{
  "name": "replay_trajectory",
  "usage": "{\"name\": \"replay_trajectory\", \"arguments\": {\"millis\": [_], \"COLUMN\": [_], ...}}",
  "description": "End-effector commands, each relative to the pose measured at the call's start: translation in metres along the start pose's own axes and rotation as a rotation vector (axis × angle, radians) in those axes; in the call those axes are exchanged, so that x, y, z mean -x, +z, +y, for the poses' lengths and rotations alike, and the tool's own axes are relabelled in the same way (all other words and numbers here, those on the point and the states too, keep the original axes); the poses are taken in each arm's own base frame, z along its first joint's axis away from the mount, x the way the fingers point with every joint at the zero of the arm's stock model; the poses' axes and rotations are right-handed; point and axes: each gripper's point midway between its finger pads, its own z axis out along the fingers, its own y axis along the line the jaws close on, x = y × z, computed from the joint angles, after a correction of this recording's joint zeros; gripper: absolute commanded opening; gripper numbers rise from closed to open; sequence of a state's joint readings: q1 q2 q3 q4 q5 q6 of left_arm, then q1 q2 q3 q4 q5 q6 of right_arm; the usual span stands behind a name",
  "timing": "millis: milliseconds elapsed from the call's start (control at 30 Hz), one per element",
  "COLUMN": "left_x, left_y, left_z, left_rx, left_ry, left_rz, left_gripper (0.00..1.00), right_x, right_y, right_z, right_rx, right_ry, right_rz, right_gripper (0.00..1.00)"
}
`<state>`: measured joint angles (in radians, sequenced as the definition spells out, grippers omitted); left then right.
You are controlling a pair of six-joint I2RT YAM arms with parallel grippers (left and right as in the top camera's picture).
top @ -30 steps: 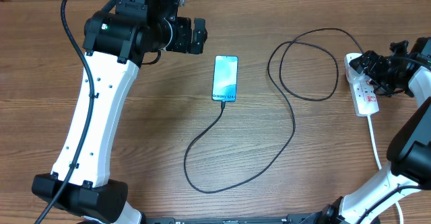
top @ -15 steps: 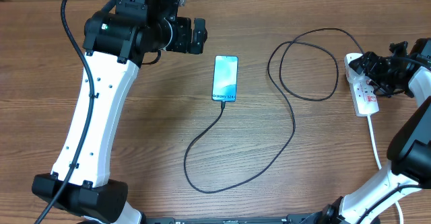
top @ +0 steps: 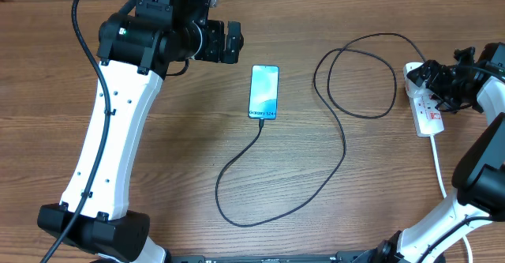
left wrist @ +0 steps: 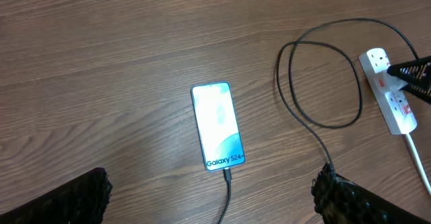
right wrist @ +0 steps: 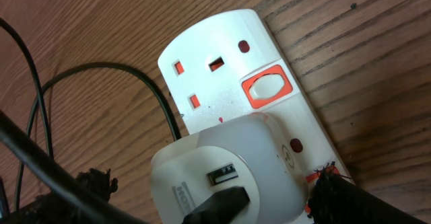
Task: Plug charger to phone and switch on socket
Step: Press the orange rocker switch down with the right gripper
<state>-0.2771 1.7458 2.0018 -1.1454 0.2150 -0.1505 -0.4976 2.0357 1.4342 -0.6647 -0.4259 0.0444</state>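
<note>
Right fingers [right wrist: 335, 196], wide open and empty like left fingers [left wrist: 71, 197], straddled adapter [right wrist: 229, 163] on power strip [right wrist: 222, 42], probably targeting its switch [right wrist: 312, 177].

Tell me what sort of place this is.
Probably a robot test bench: two robot arms stand at a wooden table, with a phone, its charger and a power strip laid out.

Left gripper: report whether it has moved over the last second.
No. In the overhead view the left gripper stays at the same spot beyond the upper left corner of the phone, same gap, jaws open.
</note>
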Motion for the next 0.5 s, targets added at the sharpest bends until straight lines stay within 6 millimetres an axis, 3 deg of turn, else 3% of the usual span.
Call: {"name": "replay_trajectory", "arguments": {"millis": [0,467], "left_x": [0.003,0.004], "left_y": [-0.013,-0.013], "left_z": [-0.007,-0.007], "left_rx": [-0.026,-0.026], "left_ry": [-0.001,0.000], "left_rz": [-0.026,-0.029], "left_gripper": [1.00,1.00], "right_x": [-0.029,-0.047], "right_y": [0.022,0.031], "right_z": [0.014,0.007], "right_rx": [0.053,0.048], "right_ry": [0.034,0.082], "right_rz": [0.102,0.132], "right_gripper": [0.97,0.97]}}
